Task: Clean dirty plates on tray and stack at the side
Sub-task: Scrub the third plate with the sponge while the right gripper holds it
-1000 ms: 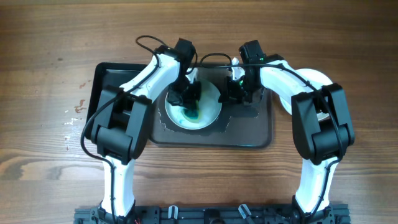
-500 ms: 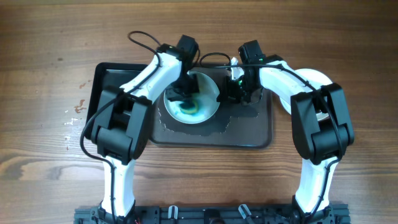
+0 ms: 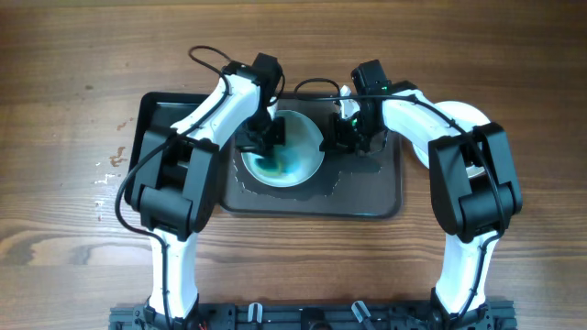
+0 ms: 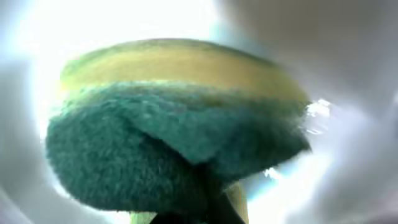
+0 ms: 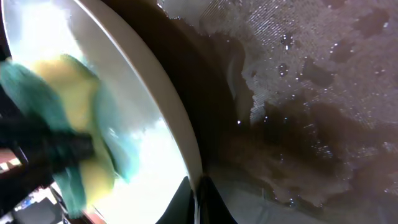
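A white plate (image 3: pixel 295 165) lies on the dark grey-brown tray (image 3: pixel 367 197), with a blue-green smear spread over its middle. My left gripper (image 3: pixel 261 137) is shut on a green and yellow sponge (image 4: pixel 174 124), which is pressed onto the left part of the plate. The sponge fills the left wrist view. My right gripper (image 3: pixel 341 136) is shut on the plate's right rim; in the right wrist view the thin white rim (image 5: pixel 180 130) runs between the two dark fingers (image 5: pixel 214 202). The sponge (image 5: pixel 68 137) shows at the far side of the plate there.
Wet suds (image 5: pixel 298 81) cover the tray beside the plate. The tray (image 3: pixel 156 128) looks blacker on the left. A white round thing (image 3: pixel 470 115) shows to the right of the tray, mostly hidden behind my right arm. Bare wooden table surrounds it all.
My left gripper has dragged the sponge from the plate's middle up and to the left, spreading the blue-green smear. The right gripper has kept still on the rim.
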Robot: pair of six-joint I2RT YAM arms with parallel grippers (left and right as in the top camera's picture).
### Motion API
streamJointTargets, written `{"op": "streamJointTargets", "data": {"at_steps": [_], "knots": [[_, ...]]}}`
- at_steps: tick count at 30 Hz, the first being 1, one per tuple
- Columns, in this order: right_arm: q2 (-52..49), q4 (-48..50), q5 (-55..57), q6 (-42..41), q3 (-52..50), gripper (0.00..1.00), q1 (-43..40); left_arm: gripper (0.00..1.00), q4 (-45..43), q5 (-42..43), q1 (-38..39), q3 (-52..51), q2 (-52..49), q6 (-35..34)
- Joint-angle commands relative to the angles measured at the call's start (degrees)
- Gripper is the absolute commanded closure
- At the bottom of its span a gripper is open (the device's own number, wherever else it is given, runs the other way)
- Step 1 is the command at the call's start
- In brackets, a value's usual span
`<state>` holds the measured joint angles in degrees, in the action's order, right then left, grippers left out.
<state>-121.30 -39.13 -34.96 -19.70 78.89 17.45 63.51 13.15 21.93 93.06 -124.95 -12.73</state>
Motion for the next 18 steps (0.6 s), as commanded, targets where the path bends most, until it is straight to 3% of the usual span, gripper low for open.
{"op": "streamJointTargets", "data": {"at_steps": [1, 5, 9, 12, 15, 18], "knots": [[-2.14, -0.13, 1.49, -0.42, -1.62, 0.96, 0.09, 0.96, -2.1, 17.49, 1.57, -0.79, -1.81, 8.81], [-2.14, -0.15, 1.49, -0.39, -1.6, 0.96, 0.09, 0.96, -6.49, 16.28, 0.72, -0.79, -1.81, 4.46], [-2.14, -0.15, 1.49, -0.37, -1.62, 0.96, 0.09, 0.96, -11.52, 0.96, -0.92, -0.79, -1.81, -8.11], [-2.14, -0.22, 1.49, -0.17, -1.62, 0.96, 0.09, 0.96, -12.7, -15.39, -1.86, -0.79, -1.81, -16.57], [-2.14, -0.24, 1.49, -0.13, -1.62, 0.96, 0.09, 0.96, -11.85, -26.23, -1.92, -0.79, -1.81, -20.44], [-2.14, -0.26, 1.49, -0.15, -1.62, 0.96, 0.09, 0.96, -9.25, -29.49, -1.81, -0.79, -1.81, -21.18]]}}
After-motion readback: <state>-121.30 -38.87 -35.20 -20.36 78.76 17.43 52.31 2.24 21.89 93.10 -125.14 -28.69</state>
